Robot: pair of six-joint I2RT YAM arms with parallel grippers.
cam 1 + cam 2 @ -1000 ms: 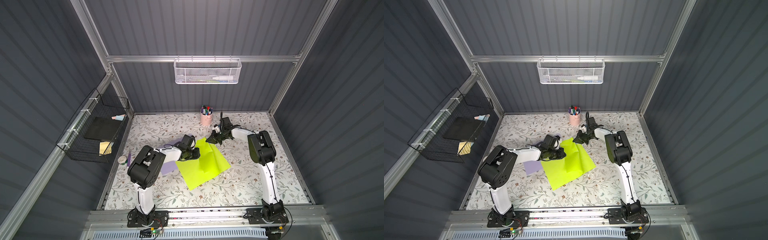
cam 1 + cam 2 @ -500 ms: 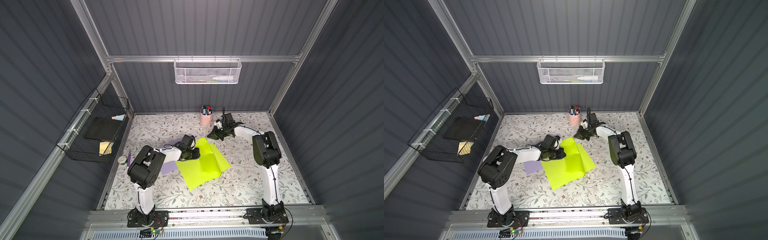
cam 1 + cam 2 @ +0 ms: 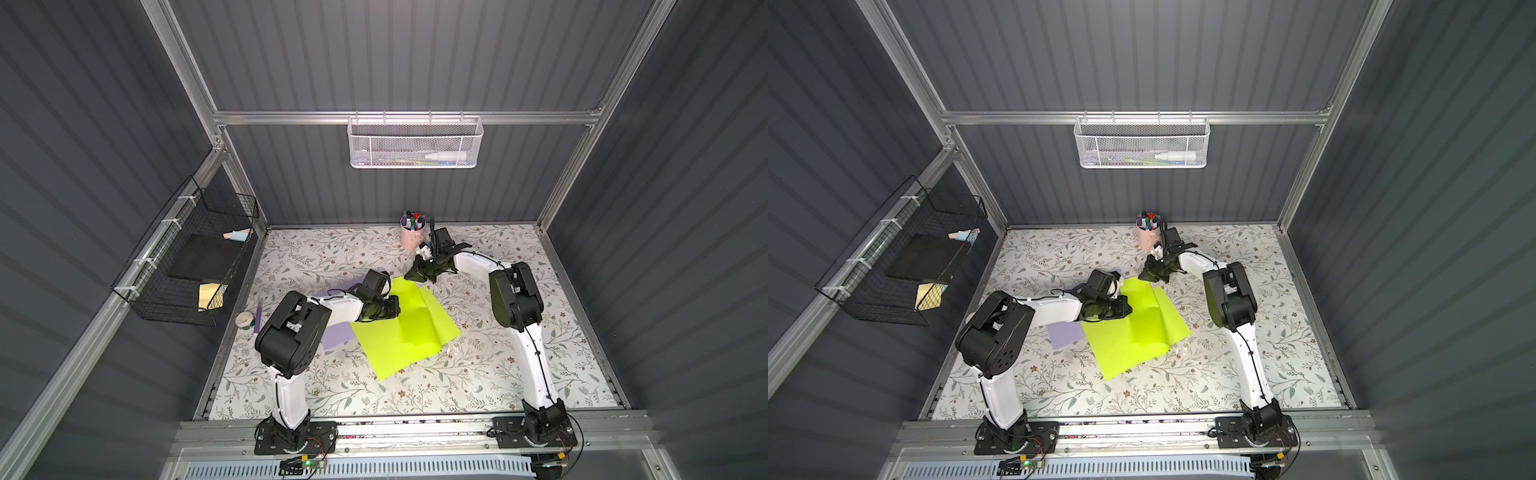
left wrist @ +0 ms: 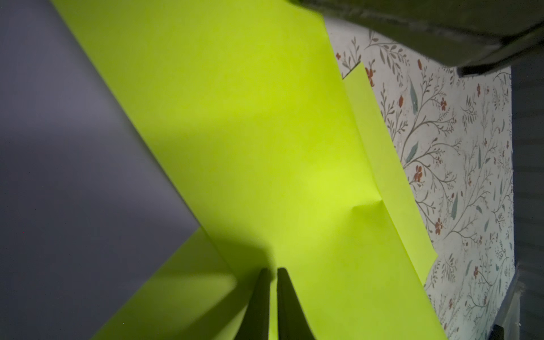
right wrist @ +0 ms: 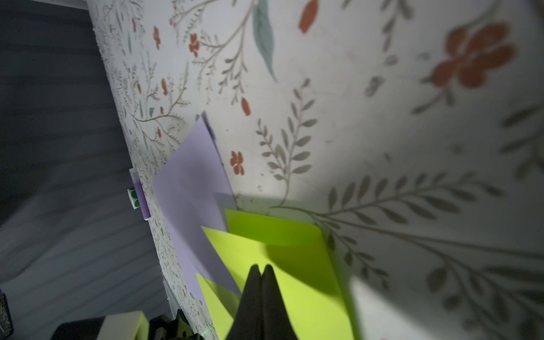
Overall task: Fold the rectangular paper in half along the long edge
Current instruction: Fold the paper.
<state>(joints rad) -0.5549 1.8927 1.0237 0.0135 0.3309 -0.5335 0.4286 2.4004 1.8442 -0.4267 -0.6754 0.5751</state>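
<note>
The yellow-green paper [image 3: 399, 336] [image 3: 1133, 328] lies mid-table, loosely turned over onto itself, with a rounded bend at its near right side and the layers out of line. My left gripper [image 3: 395, 306] [image 3: 1128, 309] is shut at the sheet's left edge. In its wrist view the fingertips [image 4: 273, 269] rest against the upper layer [image 4: 250, 132], a thin slit between them. My right gripper [image 3: 410, 275] [image 3: 1143, 275] is shut and empty. It hovers by the paper's far corner [image 5: 294, 265], its tips [image 5: 261, 266] pressed together.
A purple sheet [image 3: 336, 336] [image 5: 188, 182] lies under the left arm, partly beneath the paper. A pink cup of pens [image 3: 412, 237] stands just behind my right gripper. A tape roll [image 3: 244, 319] and a purple pen [image 3: 257, 318] lie by the left wall. Wire baskets hang on the walls.
The turned-over layer of the paper has sunk lower and spread flatter. My right gripper has drawn slightly back toward the pen cup. The left gripper has stayed put.
</note>
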